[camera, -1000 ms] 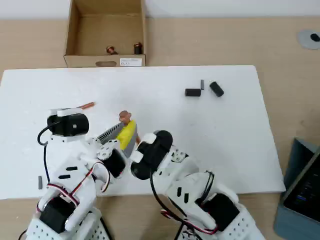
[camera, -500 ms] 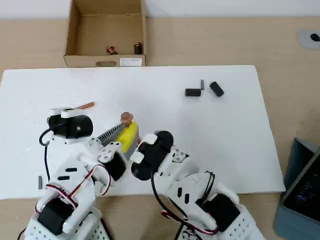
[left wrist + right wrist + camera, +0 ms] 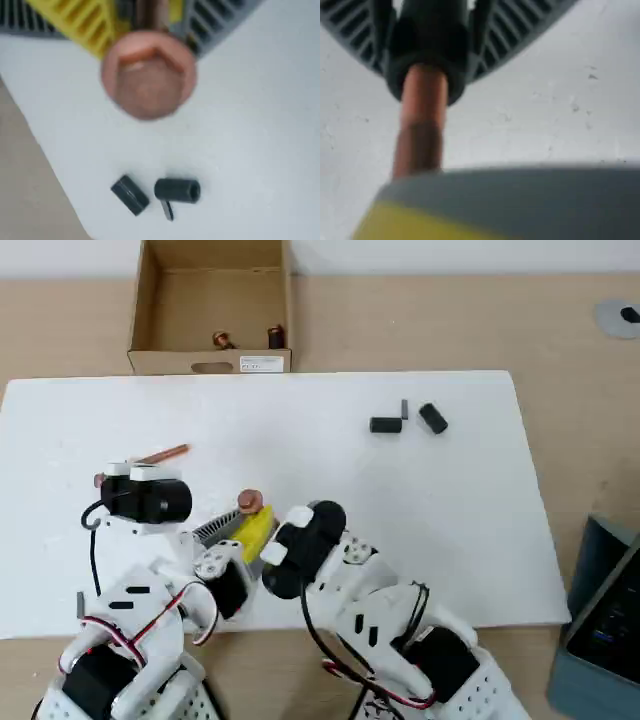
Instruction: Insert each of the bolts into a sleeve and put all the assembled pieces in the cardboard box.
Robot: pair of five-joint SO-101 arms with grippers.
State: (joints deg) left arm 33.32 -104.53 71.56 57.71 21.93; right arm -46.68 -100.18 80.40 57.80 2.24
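Left tool (image 3: 150, 12) pinching bolt (image 3: 148, 75) by the shank, near-centre of counter (image 3: 450, 540). Right tool (image 3: 431, 22) clamped on sleeve (image 3: 426, 60), with the bolt shank entering its bore. Two loose sleeves (image 3: 385, 425) far right, spare bolt (image 3: 165, 454) left, cardboard box (image 3: 140, 310) at the back, left of centre.

We can read no words, numbers or signs anywhere. We see a small white label (image 3: 262, 364) on the outer front wall of the cardboard box (image 3: 145, 300), but its print is too small to make out.
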